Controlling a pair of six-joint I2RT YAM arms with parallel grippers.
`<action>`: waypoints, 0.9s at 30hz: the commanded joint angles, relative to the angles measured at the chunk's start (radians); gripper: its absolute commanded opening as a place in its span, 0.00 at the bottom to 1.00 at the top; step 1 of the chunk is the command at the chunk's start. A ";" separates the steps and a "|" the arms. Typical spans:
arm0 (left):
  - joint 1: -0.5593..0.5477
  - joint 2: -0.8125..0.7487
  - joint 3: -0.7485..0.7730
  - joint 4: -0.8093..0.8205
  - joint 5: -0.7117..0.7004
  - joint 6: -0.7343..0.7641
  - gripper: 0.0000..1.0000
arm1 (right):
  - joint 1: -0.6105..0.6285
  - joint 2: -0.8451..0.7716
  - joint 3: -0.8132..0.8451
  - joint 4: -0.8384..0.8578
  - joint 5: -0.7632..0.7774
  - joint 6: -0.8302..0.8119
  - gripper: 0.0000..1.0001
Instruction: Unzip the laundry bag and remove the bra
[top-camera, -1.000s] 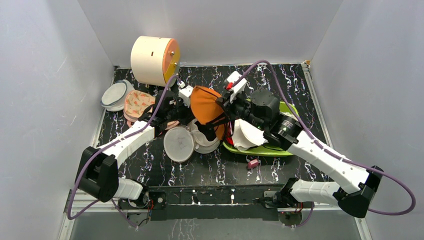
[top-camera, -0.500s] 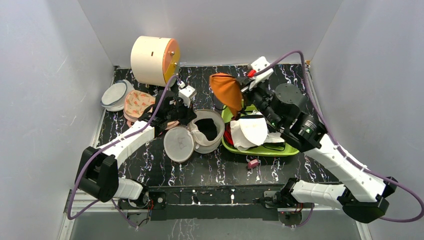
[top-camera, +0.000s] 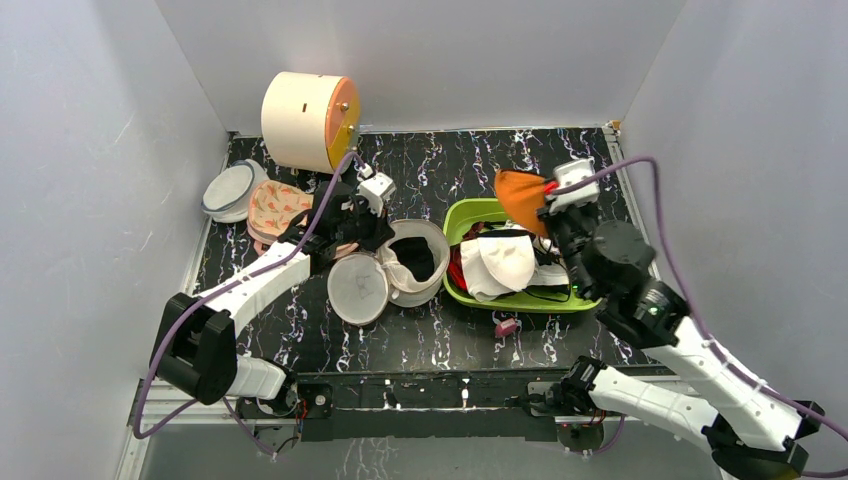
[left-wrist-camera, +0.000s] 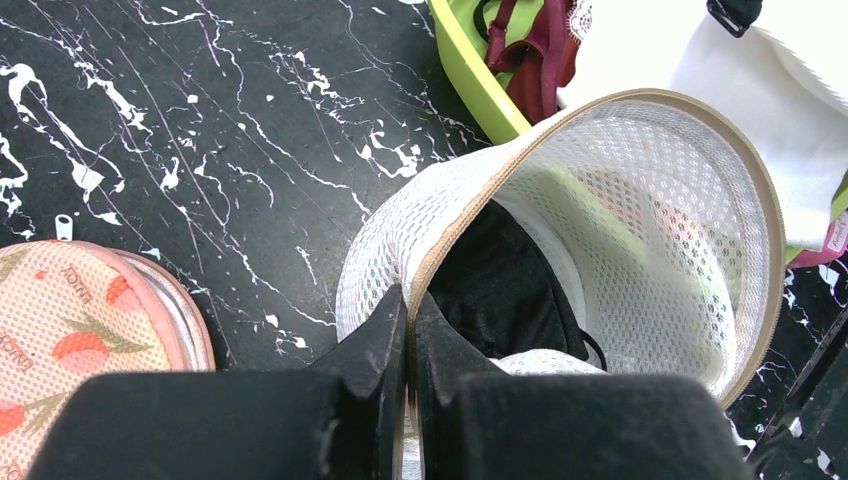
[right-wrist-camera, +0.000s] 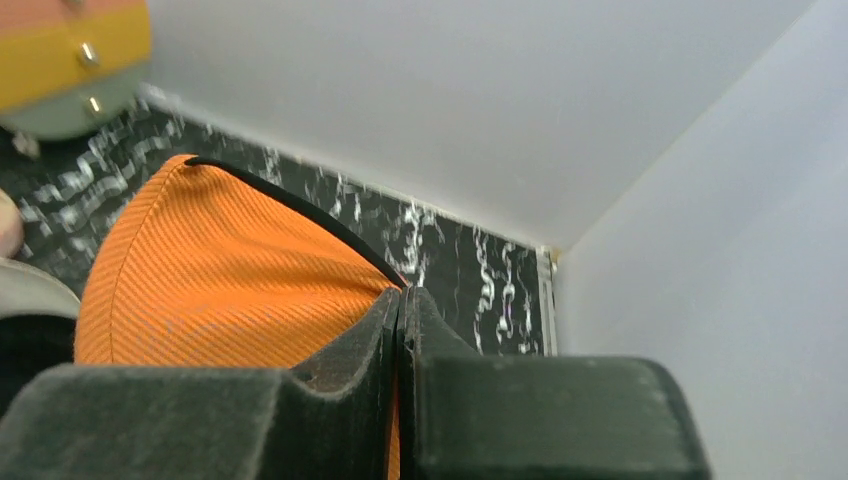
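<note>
Swings the bra (top-camera: 518, 192) farther right than half a second ago, now above the green tray's (top-camera: 462, 215) far rim, clear of the laundry bag (left-wrist-camera: 640, 190). Grasps the orange cup's edge in the clenched right gripper (right-wrist-camera: 402, 300). Pinches the gaping bag's rim in the clenched left gripper (left-wrist-camera: 408, 330), just left of the tray.

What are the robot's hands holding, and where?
The right gripper pinches the bra by its black-trimmed cup edge; the left gripper pinches the laundry bag by its rim.

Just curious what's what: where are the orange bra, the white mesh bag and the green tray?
bra (top-camera: 518, 190): top view, its orange cup.
laundry bag (left-wrist-camera: 640, 200): left wrist view, inner mesh wall.
green tray (top-camera: 458, 215): top view, left rim.
</note>
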 joint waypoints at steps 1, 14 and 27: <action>-0.011 -0.024 0.024 -0.007 -0.002 0.006 0.00 | 0.001 0.017 -0.178 0.143 0.068 0.018 0.00; -0.041 -0.066 -0.005 -0.012 -0.053 0.034 0.00 | -0.120 0.178 -0.532 0.387 -0.229 0.359 0.00; -0.041 -0.067 -0.005 -0.012 -0.056 0.035 0.00 | -0.232 0.355 -0.576 0.508 -0.389 0.456 0.00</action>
